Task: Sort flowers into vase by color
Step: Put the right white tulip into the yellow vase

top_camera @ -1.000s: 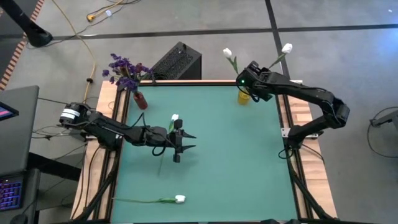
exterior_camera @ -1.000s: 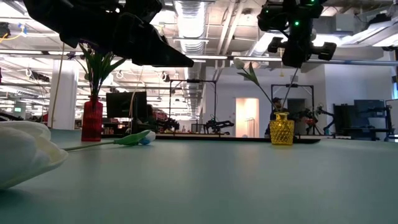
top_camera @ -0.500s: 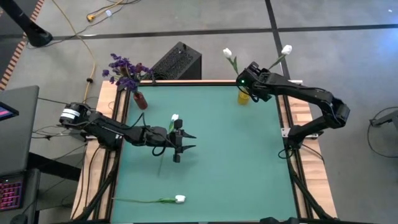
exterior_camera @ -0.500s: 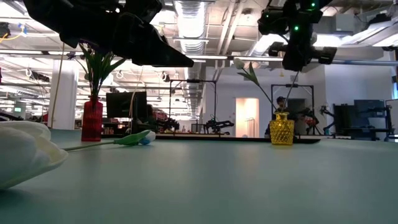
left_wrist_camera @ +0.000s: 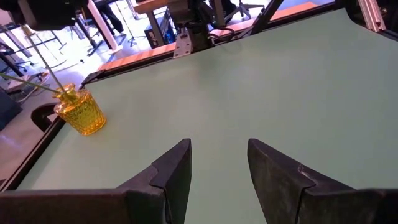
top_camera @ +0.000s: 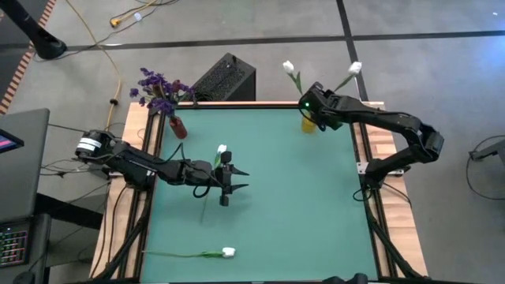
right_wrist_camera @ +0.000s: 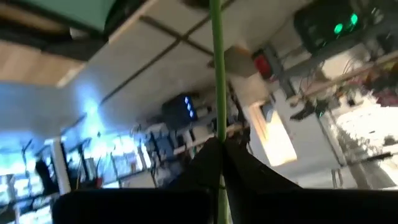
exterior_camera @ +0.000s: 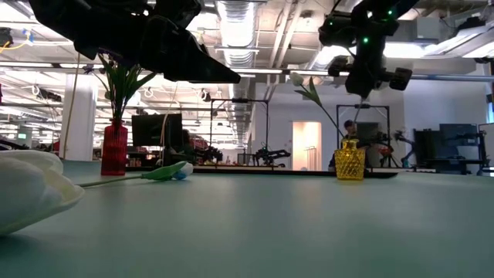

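table [top_camera: 284, 197]: matt green, wood edges | yellow vase [left_wrist_camera: 79, 112]: faceted glossy glass

Right wrist view blurred; you see only green stem [right_wrist_camera: 217, 74] pinched between fingers [right_wrist_camera: 202, 165], bloom cut off by picture edge. Low view: white tulip [exterior_camera: 31, 197] at near edge out of focus, cropped at left. Yellow vase [top_camera: 308, 124] at far right corner mostly hidden under right gripper [top_camera: 314, 110].
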You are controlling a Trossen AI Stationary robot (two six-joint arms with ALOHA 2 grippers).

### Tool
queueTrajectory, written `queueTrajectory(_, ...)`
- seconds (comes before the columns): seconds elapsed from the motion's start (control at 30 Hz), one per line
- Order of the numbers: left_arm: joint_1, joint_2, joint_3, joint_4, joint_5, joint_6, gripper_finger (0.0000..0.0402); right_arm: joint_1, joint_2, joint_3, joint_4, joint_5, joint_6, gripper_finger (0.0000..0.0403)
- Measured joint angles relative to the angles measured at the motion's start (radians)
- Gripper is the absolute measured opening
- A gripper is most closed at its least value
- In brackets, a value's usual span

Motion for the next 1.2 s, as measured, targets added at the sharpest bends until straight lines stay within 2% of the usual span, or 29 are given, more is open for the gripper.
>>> queueTrajectory(0.1,0.000,0.000,0.000,0.000,0.000,0.000,0.0147,0.008,0.000,0.000,0.001,-0.051,-0.003,0.0039)
queueTrajectory(0.27,0.000,0.000,0.000,0.000,0.000,0.000,0.0147,0.021,0.000,0.000,0.000,-0.075,-0.003,0.0027)
queueTrajectory(0.7,0.000,0.000,0.000,0.000,0.000,0.000,0.0147,0.011,0.000,0.000,0.000,-0.292,0.000,0.0038)
queueTrajectory(1.2,0.000,0.000,0.000,-0.001,-0.001,-0.001,0.0147,-0.009,0.000,0.000,-0.003,-0.350,0.011,0.0040)
